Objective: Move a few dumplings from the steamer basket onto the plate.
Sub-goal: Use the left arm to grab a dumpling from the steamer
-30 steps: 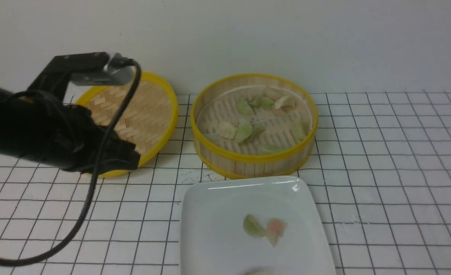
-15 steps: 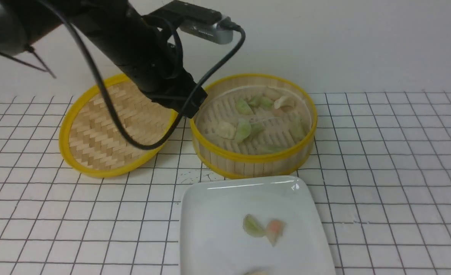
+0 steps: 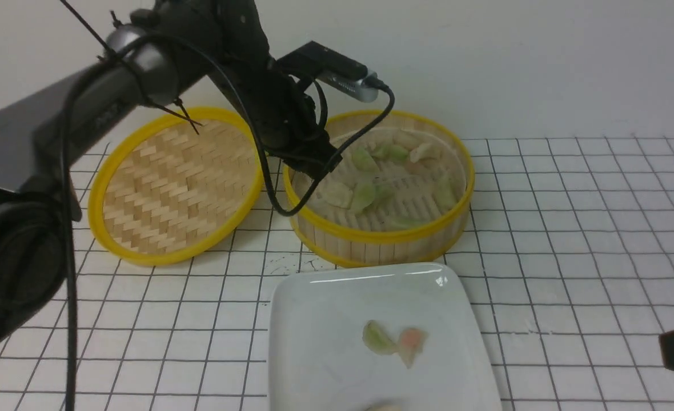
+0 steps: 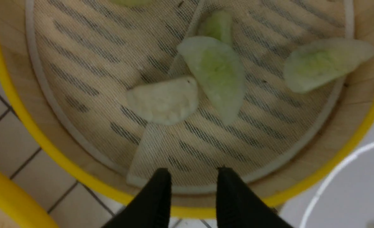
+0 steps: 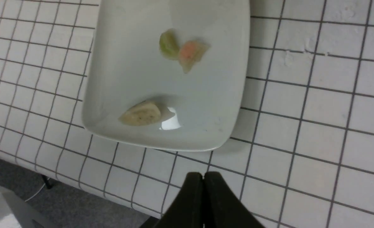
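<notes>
The whitish dumpling (image 4: 163, 100) lies in the steamer basket (image 3: 380, 235) straight ahead of the left end effector (image 4: 193, 172). The end effector's fingers (image 4: 161, 183) are apart with nothing between them, and they sit over the liner just inside the basket wall. The dumpling's long axis runs roughly along the line from one finger to the other, so a straight closing would meet its ends, not its flanks. A pale green dumpling (image 4: 217, 69) touches it on one side, slightly farther ahead. That one lies more nearly lengthwise away from the fingers, which I judge the easier pinch.

The left arm is clearly the nearer one. The right end effector (image 5: 203, 175) has its fingers pressed together and hangs over the tabletop (image 3: 571, 228) past the plate's (image 3: 314, 297) near edge, well apart from the basket.

The floor is slatted under a mesh liner. The upright wall close behind the fingers leaves little room to tilt.
</notes>
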